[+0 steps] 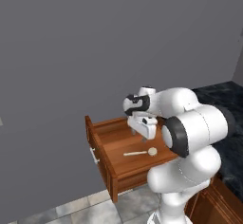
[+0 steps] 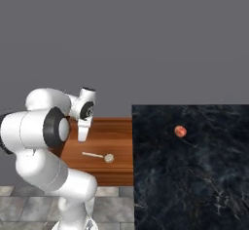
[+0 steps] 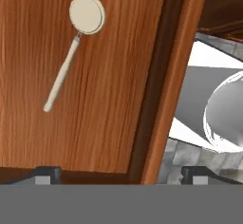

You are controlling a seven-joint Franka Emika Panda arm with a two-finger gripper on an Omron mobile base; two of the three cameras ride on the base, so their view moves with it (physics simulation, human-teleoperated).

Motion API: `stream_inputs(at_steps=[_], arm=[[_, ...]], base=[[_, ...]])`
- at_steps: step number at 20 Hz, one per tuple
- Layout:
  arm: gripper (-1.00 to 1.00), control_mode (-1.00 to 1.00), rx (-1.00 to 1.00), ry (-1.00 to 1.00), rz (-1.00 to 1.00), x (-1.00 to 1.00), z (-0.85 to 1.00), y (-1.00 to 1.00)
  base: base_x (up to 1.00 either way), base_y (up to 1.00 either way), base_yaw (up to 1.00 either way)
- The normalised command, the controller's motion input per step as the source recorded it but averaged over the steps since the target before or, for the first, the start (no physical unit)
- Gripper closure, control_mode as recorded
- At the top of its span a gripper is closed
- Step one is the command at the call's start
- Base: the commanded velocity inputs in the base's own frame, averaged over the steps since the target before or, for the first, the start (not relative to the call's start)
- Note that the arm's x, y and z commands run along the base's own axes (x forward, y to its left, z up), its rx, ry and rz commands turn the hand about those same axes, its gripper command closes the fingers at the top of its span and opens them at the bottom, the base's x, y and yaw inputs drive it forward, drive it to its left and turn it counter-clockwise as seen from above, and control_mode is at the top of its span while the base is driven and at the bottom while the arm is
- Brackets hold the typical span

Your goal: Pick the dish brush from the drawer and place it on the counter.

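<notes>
A: Where was the dish brush [image 1: 141, 152]?

B: Flat on the floor of the open drawer [image 1: 114, 137], toward the front half, round head pointing at the counter [image 2: 194, 185] side. Nothing touching it

A: And the gripper [image 1: 136, 132]?

B: Hung above the drawer, back of the brush, pointing down. In the hand view the two finger tips [image 3: 48, 172] sat far apart at the bottom corners, so I read it as spread wide, holding nothing

A: So which step?

B: Approach. Pick not started, my call. Hand view had the brush up and left of centre, handle running diagonal, so it wasn't lined up between the tips

A: Next move needs?

B: Shift over the handle, turn the wrist so the tips straddle the thin stick across its width, then drop down. Slim handle lying flat on wood, so it has to go almost to the drawer floor to catch it

A: Anything on the counter?

B: One small red-orange fruit [image 2: 180, 131], well apart from the drawer edge. Plenty of slab near the drawer for the drop
</notes>
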Motion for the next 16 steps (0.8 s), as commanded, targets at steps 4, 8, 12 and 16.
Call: stream_inputs(at_steps=[4,8,12,16], arm=[[-1.0,-1.0,-0.02,0.0,-0.29,0.52,-0.81,-0.11],[-1.0,-1.0,-0.02,0.0,-0.14,0.48,-0.77,-0.04],[-1.0,-1.0,-0.11,0.0,-0.11,0.46,-0.79,0.0],[-1.0,-1.0,-0.15,0.0,-0.1,0.54,-0.77,0.0]], base=[[0.0,0.0,0.0],[0.0,0.0,0.0],[0.0,0.0,0.0],[0.0,0.0,0.0]])
